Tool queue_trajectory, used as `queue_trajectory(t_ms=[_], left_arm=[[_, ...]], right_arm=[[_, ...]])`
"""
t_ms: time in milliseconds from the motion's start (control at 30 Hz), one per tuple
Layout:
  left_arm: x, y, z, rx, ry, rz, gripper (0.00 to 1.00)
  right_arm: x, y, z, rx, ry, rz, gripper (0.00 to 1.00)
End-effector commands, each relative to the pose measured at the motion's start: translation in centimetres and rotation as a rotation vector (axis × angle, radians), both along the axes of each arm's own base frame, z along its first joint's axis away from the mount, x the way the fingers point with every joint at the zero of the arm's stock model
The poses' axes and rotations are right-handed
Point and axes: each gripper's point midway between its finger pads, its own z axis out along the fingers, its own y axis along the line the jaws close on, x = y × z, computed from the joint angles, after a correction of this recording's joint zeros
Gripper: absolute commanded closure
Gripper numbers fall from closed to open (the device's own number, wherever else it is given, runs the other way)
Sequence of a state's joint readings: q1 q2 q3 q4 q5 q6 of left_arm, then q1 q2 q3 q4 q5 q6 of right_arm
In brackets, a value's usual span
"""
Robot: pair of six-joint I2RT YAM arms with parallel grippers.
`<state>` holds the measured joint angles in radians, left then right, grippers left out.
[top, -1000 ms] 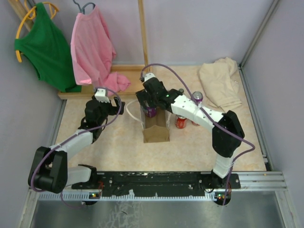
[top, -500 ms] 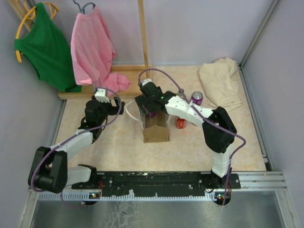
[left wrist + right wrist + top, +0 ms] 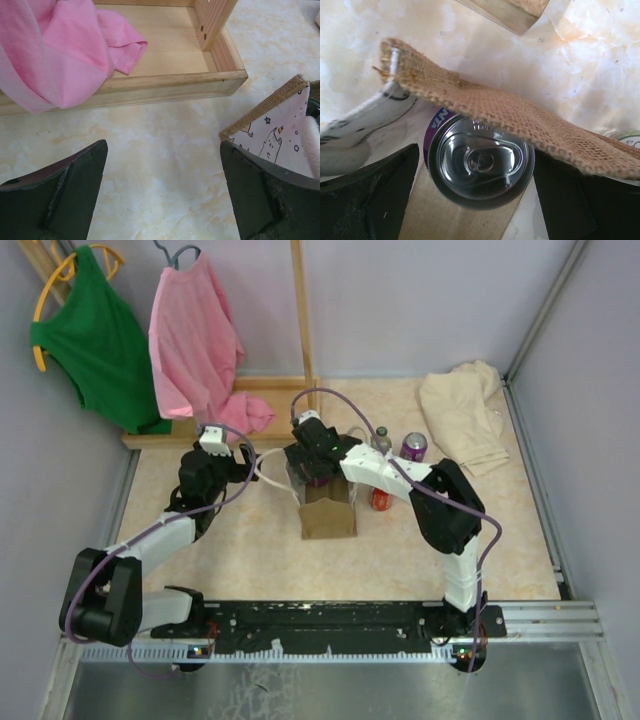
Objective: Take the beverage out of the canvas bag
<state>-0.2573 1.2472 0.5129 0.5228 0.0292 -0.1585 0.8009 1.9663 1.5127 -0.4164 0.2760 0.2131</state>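
Note:
The canvas bag [image 3: 328,514] lies on the table, tan-brown, its mouth facing up. In the right wrist view its burlap edge [image 3: 520,115] hangs over a purple beverage can [image 3: 480,162] that stands inside the mouth, silver top facing the camera. My right gripper [image 3: 475,172] is open, with one jaw on each side of the can; in the top view it sits at the bag's mouth [image 3: 314,468]. My left gripper [image 3: 164,150] is open and empty above bare table just left of the bag's corner [image 3: 272,112]; it also shows in the top view [image 3: 243,462].
A second purple can [image 3: 413,447], a red can [image 3: 381,498] and a small bottle [image 3: 380,440] stand right of the bag. A pale beige cloth [image 3: 463,415] lies at the back right. A wooden rack base [image 3: 165,82] with a pink shirt [image 3: 55,55] is behind the left gripper.
My right gripper has gone down to the bag's mouth. The left arm has not moved.

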Motion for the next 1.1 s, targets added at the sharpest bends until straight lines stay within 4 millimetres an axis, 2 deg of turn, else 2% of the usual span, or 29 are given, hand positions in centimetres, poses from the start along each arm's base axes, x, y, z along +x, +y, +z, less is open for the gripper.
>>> queue_trajectory(t_ms=[0,67,267,433,467,500,733,1067], left_arm=[[0.3,-0.1,0.4,0.01,-0.018,0.0,0.0],[0.3,0.0,0.4,0.011,-0.02,0.002,0.0],[0.5,0.0,0.5,0.015,-0.019,0.0,0.0],[0.6,-0.2,0.4,0.014,-0.018,-0.004,0.0],[0.6,-0.2,0.4,0.016,-0.017,-0.004,0.0],[0.5,-0.1,0.3,0.016,-0.015,-0.004,0.0],[0.3,0.0,0.4,0.015,-0.02,0.004,0.0],[0.1,-0.1,0.5,0.005,-0.028,-0.003,0.0]], right_arm=[[2.0,0.8,0.9,0.051,-0.055,-0.045,0.14],[2.2,0.7,0.8,0.048,-0.063,-0.054,0.23],[2.5,0.4,1.5,0.059,-0.093,-0.071,0.58],[2.4,0.4,2.0,0.069,-0.109,-0.063,0.69],[2.4,0.5,2.2,0.073,-0.111,-0.056,0.75],[2.4,0.6,2.4,0.078,-0.116,-0.052,0.98],[2.1,2.0,4.6,0.093,-0.162,0.032,1.0],[1.6,4.0,13.3,0.101,-0.333,0.094,1.0]])
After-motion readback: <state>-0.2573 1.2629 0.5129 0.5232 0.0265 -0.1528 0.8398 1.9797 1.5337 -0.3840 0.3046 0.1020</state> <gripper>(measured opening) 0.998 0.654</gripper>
